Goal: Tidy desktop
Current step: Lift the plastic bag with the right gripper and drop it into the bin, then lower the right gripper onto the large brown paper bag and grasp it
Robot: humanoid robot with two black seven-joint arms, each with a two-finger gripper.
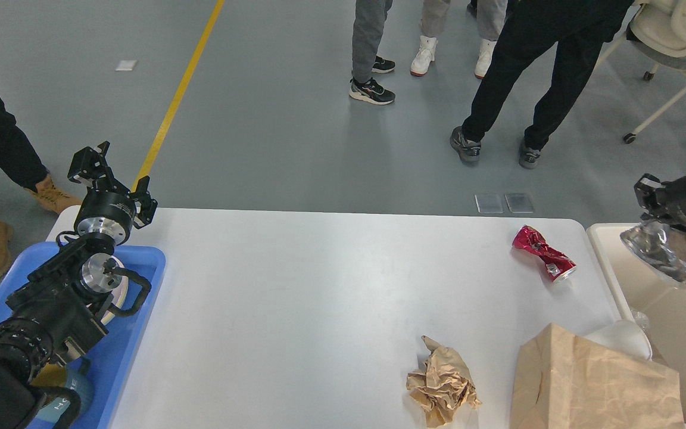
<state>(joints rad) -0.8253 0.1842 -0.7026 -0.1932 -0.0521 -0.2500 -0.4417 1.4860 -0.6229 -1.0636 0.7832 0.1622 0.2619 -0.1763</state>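
The white desktop (pixel 319 298) fills the middle of the head view. On it lie a crushed red can (pixel 542 253) at the far right, a crumpled brown paper ball (pixel 443 381) near the front, and a brown paper bag (pixel 593 381) at the front right. My right gripper (pixel 648 199) is at the right edge of the view, shut on a silver foil bag (pixel 670 259) that hangs over the cream bin (pixel 604 253). My left gripper (pixel 119 167) is open and empty above the table's far left corner.
A blue tray (pixel 140 333) lies under my left arm at the left edge and holds a white round thing and other items. A white rounded object (pixel 623 339) sits behind the paper bag. Several people stand on the floor beyond the table, and a chair (pixel 670 36) stands at the top right.
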